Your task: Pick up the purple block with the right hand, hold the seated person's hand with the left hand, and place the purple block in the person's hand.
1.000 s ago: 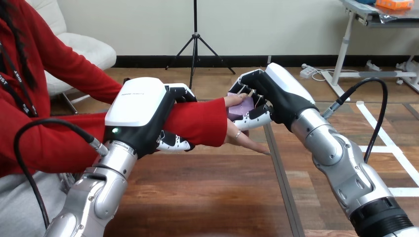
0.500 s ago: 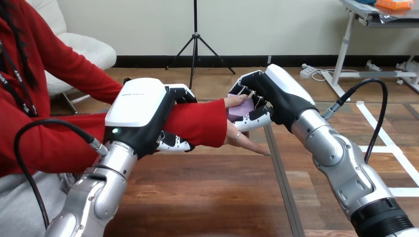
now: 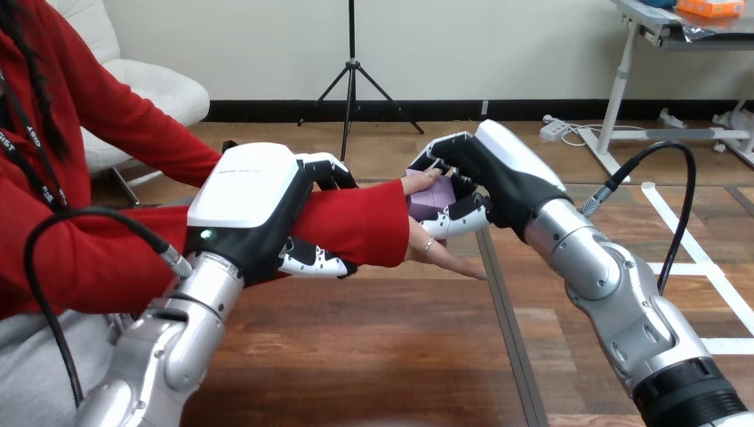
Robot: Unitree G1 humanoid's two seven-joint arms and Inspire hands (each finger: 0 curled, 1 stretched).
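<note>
table (image 3: 373, 356): glossy wood | left hand (image 3: 253, 191) shell: smooth glossy plastic | sleeve (image 3: 356, 218): matt cloth

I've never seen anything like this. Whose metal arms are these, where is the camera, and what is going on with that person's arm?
The camera sits on a humanoid robot's head, looking down at its own two silver arms over a wooden table. A person sits at the left. The left robot hand is curled round the person's forearm. The right robot hand grips a purple block and holds it against the person's hand, whose thumb rests on the block's top.
</note>
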